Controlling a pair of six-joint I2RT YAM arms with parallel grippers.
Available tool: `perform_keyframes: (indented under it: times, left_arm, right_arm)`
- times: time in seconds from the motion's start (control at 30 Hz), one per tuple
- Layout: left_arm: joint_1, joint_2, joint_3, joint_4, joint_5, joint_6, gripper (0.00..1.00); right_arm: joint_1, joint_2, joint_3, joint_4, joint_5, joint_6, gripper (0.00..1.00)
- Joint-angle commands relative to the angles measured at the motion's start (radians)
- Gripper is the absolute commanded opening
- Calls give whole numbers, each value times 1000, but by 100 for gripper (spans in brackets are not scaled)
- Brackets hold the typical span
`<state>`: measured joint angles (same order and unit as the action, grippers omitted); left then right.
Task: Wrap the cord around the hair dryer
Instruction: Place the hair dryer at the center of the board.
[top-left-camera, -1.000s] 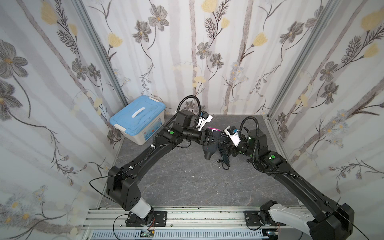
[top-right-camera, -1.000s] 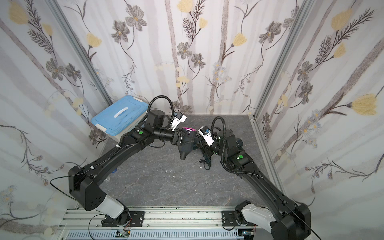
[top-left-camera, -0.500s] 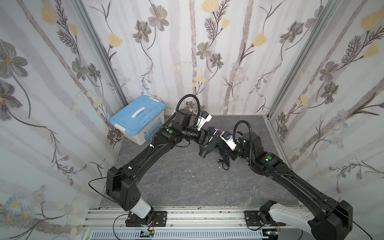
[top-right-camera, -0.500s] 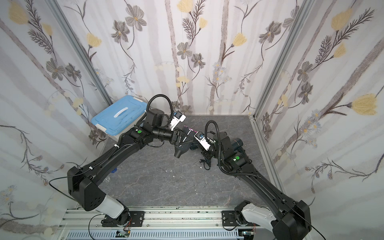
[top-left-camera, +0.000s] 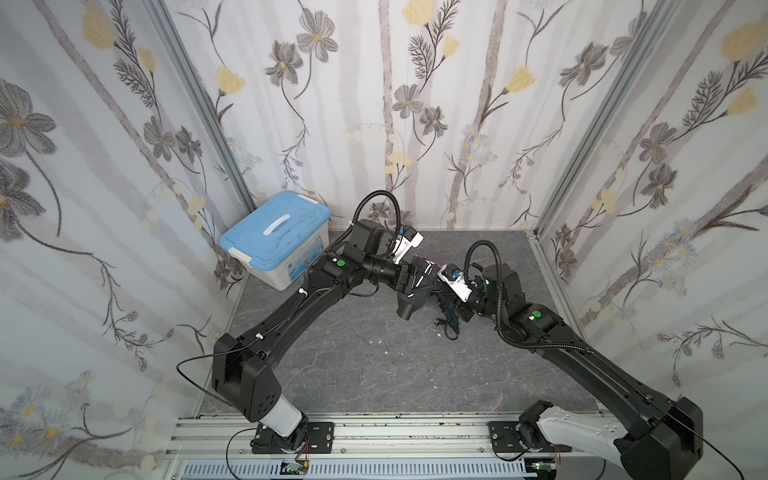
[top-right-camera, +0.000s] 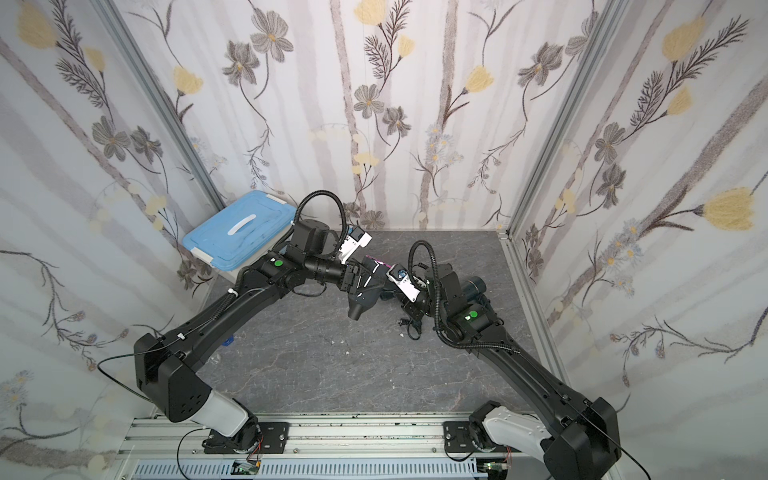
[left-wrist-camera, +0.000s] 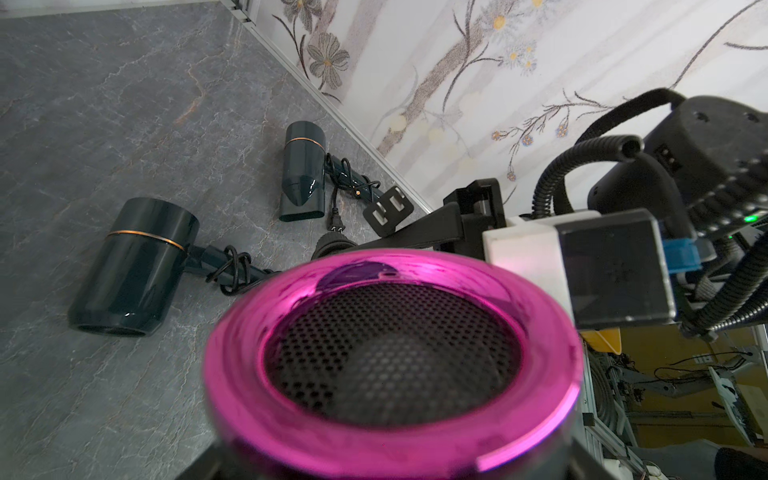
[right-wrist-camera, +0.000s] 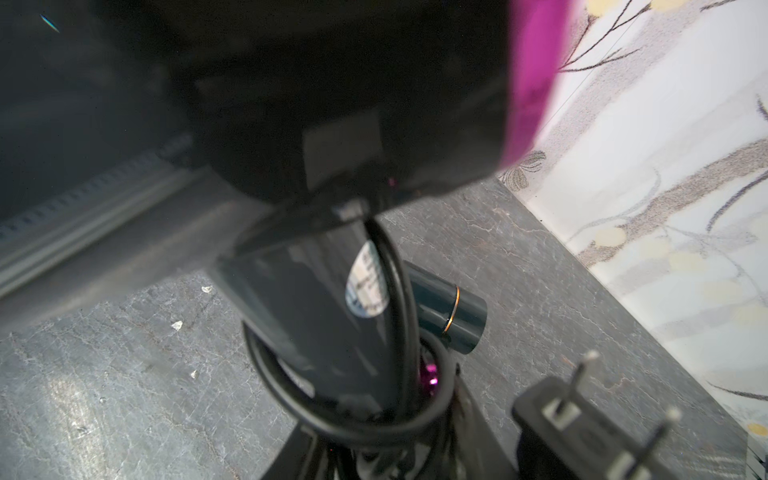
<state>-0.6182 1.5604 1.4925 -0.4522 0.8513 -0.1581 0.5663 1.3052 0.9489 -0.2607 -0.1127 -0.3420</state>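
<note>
The hair dryer, dark with a magenta rear ring, hangs above the table, nozzle down. My left gripper is shut on its body. Its handle points toward my right gripper. The black cord runs down the handle and loops around its end, where the right jaws are closed on it. The plug sticks out beside the right fingers.
Two dark teal hair dryers with bundled cords lie on the grey table, one near the right wall, the other near the middle; one shows in a top view. Loose black cord lies under the right wrist. A blue-lidded box stands at the back left.
The right gripper sank slightly at the dryer's handle and its jaws narrowed onto the cord. The left arm kept hold of the dryer.
</note>
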Motion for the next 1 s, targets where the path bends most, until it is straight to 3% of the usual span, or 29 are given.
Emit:
perform_keyframes:
  times: [0.0, 0.1, 0.2, 0.57, 0.73, 0.97]
  left_arm:
    - [-18, -14, 15, -10, 285, 157, 0]
    - [-17, -14, 20, -71, 255, 196, 7]
    - [-16, -21, 5, -127, 223, 226, 29]
    - [4, -141, -204, -124, 105, 201, 66]
    - [18, -164, -274, -116, 60, 179, 68]
    - [19, -126, -370, -65, 71, 132, 63]
  right_arm:
    - [4, 31, 8, 35, 3, 56, 0]
    - [7, 41, 8, 25, -25, 75, 0]
    - [23, 51, 7, 14, -55, 107, 0]
    - [129, 108, -62, 57, -105, 209, 0]
    - [159, 178, -65, 70, -136, 238, 0]
    - [162, 366, -22, 75, -219, 227, 0]
